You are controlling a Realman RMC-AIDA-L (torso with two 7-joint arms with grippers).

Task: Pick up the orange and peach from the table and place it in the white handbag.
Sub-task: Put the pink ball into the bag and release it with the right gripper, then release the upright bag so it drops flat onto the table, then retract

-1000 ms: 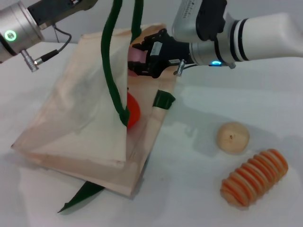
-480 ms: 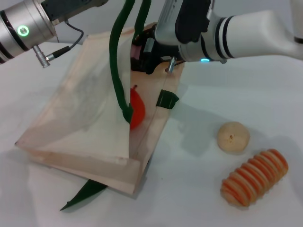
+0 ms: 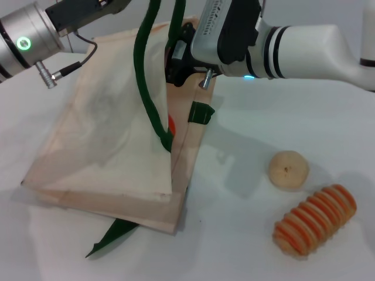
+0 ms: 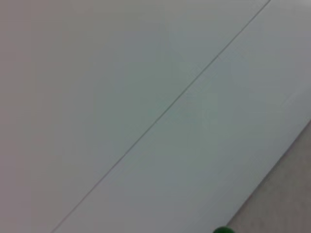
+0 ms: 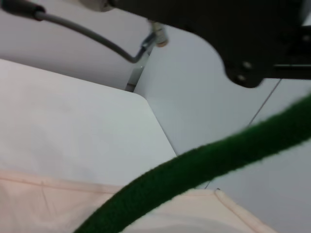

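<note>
The orange (image 3: 171, 123) lies inside the white handbag (image 3: 111, 146), below the right hand (image 3: 174, 61).

I see a plain white table (image 3: 246, 234) under everything. The white handbag (image 3: 105, 152) lies on it toward my left side, its flat cloth body resting on the surface with one dark green handle end sticking out from under its near edge. To my right, well apart from the bag, a pale tan round fruit (image 3: 288, 170) sits on the table, and just beside it, nearer me, lies a ridged orange-and-tan oblong piece (image 3: 314, 219).
</note>
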